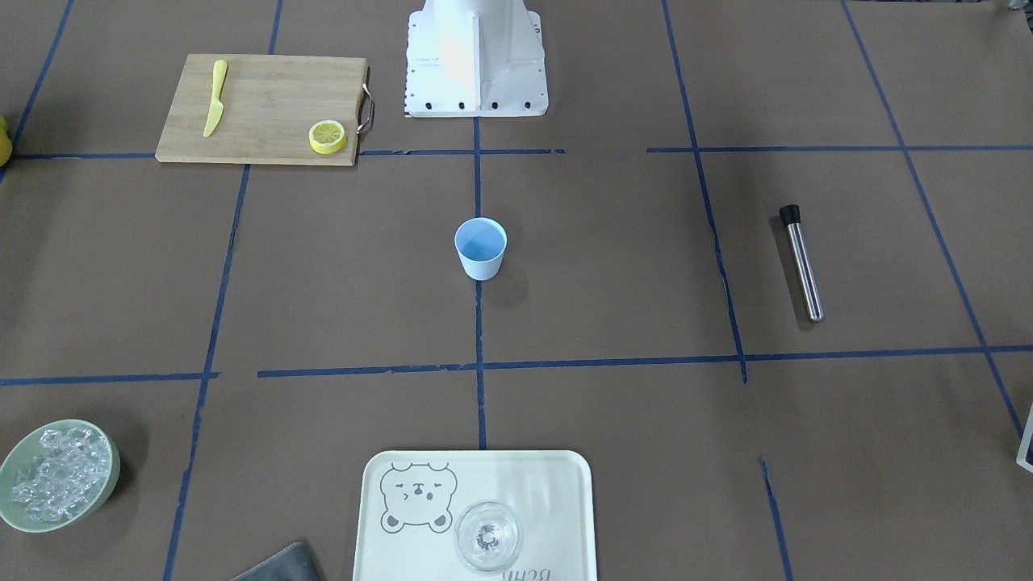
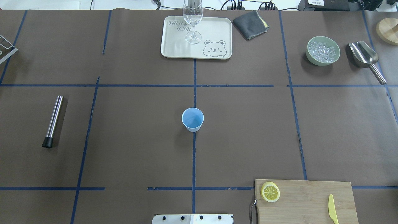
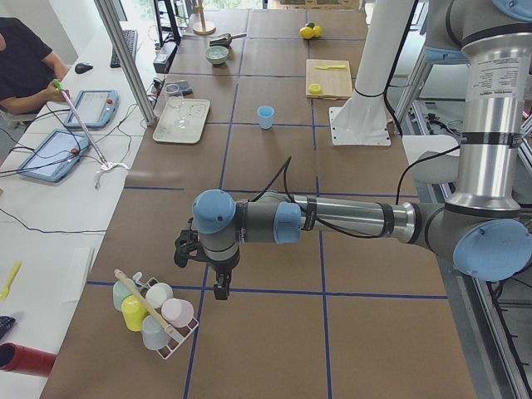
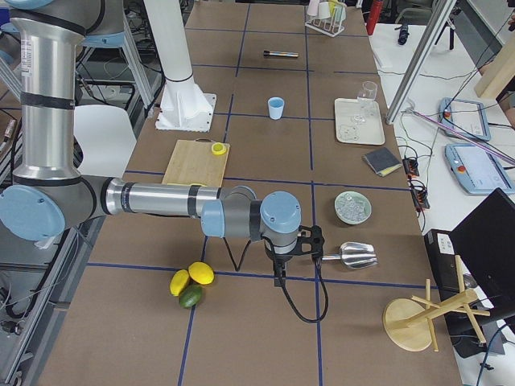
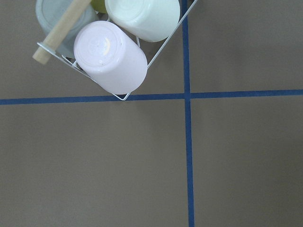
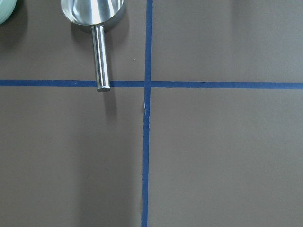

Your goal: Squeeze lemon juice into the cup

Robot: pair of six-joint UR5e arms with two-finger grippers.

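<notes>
On the brown surface (image 2: pixel 124 140), cup (image 2: pixel 192 119) in the middle, lemon (image 2: pixel 270 191) on a board (image 2: pixel 307 199); left gripper (image 3: pixel 219 287) and right gripper (image 4: pixel 279 275) too small, can't tell if clenched.

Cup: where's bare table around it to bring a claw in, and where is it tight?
The cup stands alone: the table is bare on all sides, out to the metal rod and the tray. Tighter: the cutting board, with lemon and knife, and the bowl beside the scoop.
</notes>
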